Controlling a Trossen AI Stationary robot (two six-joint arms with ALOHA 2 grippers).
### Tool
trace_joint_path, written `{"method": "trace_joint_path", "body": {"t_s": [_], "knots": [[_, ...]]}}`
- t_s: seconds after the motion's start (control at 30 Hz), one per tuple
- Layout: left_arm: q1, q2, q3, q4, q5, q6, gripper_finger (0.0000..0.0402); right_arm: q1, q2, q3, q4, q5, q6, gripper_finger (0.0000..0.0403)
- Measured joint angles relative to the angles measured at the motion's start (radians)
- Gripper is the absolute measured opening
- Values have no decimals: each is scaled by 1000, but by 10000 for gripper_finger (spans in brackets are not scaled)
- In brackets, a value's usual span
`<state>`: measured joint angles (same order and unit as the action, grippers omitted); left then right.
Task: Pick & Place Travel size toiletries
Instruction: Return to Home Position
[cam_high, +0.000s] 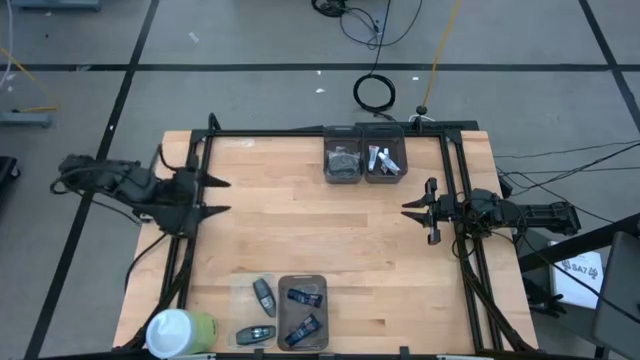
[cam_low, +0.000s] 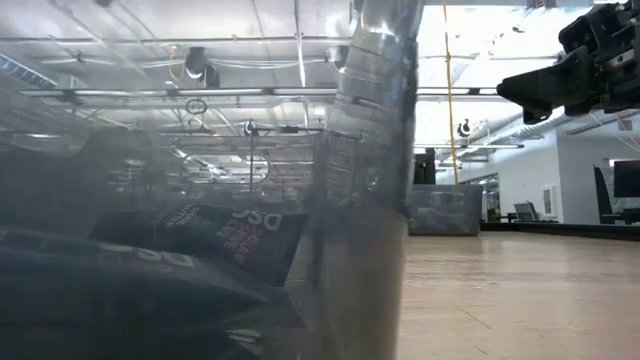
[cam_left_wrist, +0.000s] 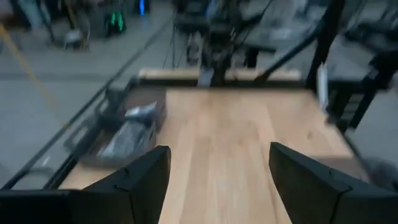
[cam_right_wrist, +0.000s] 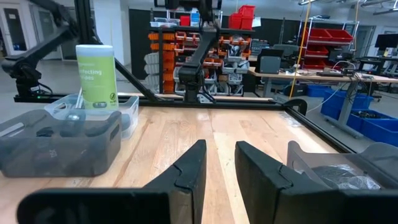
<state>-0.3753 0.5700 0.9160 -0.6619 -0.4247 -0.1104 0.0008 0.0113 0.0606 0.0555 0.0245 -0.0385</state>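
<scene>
Your left hand (cam_high: 218, 196) hangs released at the worktop's (cam_high: 330, 235) left edge. Your right hand (cam_high: 410, 208) is at the right edge, fingers narrowly parted. Both are empty. The toiletries (cam_high: 303, 328) lie in bins (cam_high: 281, 318) at lower centre and top centre.

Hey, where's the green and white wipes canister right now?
In the high view, the wipes canister stands at the bottom-left corner of the table, on the robot's left, right beside the clear bin.
</scene>
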Motion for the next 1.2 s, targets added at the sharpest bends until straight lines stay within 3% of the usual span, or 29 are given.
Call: {"method": "trace_joint_path", "body": {"t_s": [0.2,0.37,0.6,0.93,1.1,1.2], "knots": [[12,-229,-400,439,3,77,269,0,0,0,0,0,0,75],[57,-309,-587,597,-5,72,269,0,0,0,0,0,0,75],[172,-408,-655,605,24,41,269,0,0,0,0,0,0,75],[385,-527,-733,568,235,30,269,0,0,0,0,0,0,75],[469,-547,-818,686,391,12,269,0,0,0,0,0,0,75],[509,-546,-863,734,414,18,269,0,0,0,0,0,0,75]]}}
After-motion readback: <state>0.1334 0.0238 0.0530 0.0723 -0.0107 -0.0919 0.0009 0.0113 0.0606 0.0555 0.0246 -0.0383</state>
